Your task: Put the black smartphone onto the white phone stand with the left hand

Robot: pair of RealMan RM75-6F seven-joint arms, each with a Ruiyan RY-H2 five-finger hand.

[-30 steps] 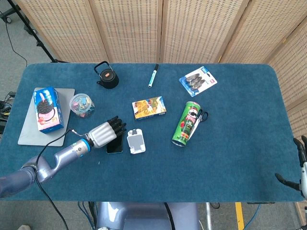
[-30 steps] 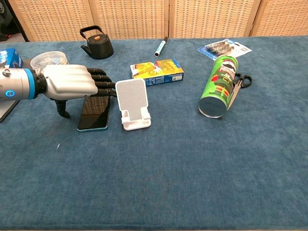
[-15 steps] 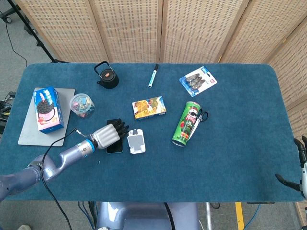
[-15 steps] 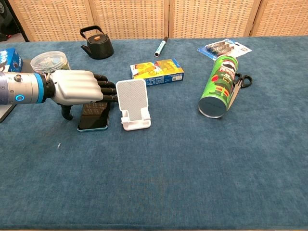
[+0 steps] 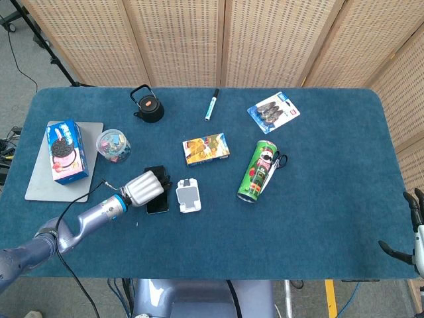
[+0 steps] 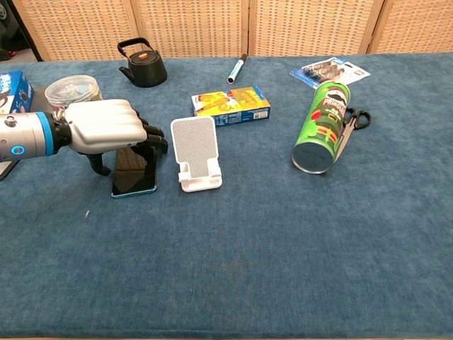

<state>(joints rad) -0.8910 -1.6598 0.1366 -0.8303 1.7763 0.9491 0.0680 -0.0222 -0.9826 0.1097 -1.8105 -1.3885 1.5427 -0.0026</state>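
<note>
Chest view shows the left hand [image 6: 106, 127] over the far end of the black smartphone [image 6: 134, 178], fingers curled down around the phone's edges; the grasp looks begun, yet the phone lies flat on the blue table [image 6: 283, 248]. The white phone stand [image 6: 196, 152] sits just right of the phone, apart from it. From the head view, the left hand [image 5: 146, 187] covers most of the smartphone [image 5: 158, 205], with the stand [image 5: 188, 196] beside it. The right hand [image 5: 414, 232] hangs at the table's near right corner, fingers spread, holding nothing. A green chip can [image 6: 320, 126] lies to the right.
</note>
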